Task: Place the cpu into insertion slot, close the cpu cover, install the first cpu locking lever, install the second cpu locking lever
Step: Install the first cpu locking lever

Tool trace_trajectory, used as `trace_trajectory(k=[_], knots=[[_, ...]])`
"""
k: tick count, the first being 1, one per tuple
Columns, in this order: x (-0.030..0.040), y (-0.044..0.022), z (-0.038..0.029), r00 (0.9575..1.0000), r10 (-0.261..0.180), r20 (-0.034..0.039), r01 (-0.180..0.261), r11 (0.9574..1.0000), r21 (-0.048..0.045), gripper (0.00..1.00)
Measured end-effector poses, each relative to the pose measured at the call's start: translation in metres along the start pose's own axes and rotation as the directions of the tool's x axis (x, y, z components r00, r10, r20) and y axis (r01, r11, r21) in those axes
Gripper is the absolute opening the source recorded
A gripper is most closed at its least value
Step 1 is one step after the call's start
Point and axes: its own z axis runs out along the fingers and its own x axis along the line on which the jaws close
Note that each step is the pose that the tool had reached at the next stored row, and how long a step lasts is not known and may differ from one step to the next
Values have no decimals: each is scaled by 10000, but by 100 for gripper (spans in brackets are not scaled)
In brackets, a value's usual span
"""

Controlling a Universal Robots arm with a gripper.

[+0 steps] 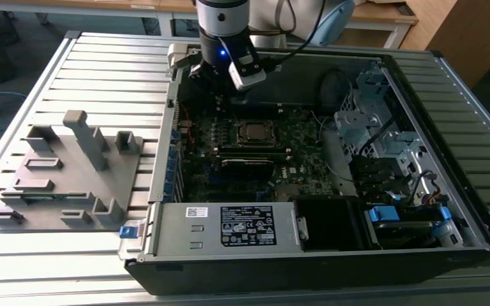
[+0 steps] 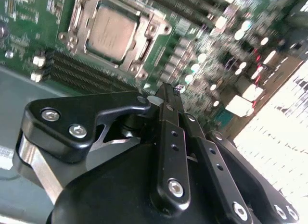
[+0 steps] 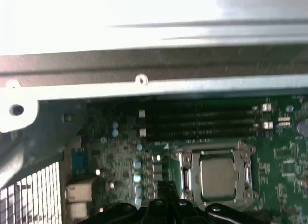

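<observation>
**Chip seated and covered; the levers are the step in hand**

A slatted grey metal table (image 1: pixel 100 70) carries an open black computer case (image 1: pixel 313 273) lying on its side. A grey moulded plastic fixture (image 1: pixel 66 185) sits on the exterior view's left. Inside the case lies the dark green motherboard (image 1: pixel 305 153).

The black two-finger gripper (image 2: pixel 163 94) hangs over the far part of the board. In the second wrist view its fingers are pressed together with nothing between them. It is near the small square dark insertion slot (image 1: pixel 254 132) but apart from it.

The thin silvery metal cpu cover (image 2: pixel 147 46) appears to lie flat around the small dull silver-grey square cpu (image 2: pixel 113 31), which sits in the slot. I judge that the first two steps are done. I cannot tell whether either locking lever is latched.

Lever work would call for a narrow, closed tip. It would have to press a thin wire arm down and sideways under its catch without scraping the parts crowded around it.
</observation>
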Motion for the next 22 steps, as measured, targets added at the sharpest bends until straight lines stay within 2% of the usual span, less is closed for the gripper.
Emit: trace_trajectory(k=[1,2,7,8,12,13,14,18,19,22], knots=[[0,-1,0,10000,10,-11,-10,9999,-171,10],[0,-1,0,10000,13,-17,-14,9997,-248,10],[0,-1,0,10000,14,-25,-15,9997,-255,10],[-1,-1,1,10000,15,-84,-17,9997,-251,10],[-2,-2,13,9979,52,-644,-65,9998,-207,10],[-2,-2,15,9972,58,-745,-73,9998,-199,10],[-2,-2,16,9969,62,-781,-77,9998,-195,10],[-2,-2,16,9969,62,-782,-78,9998,-206,10],[-2,-3,16,9969,58,-785,-79,9996,-260,10],[-3,-14,16,9966,46,-824,-111,9969,-784,10]])
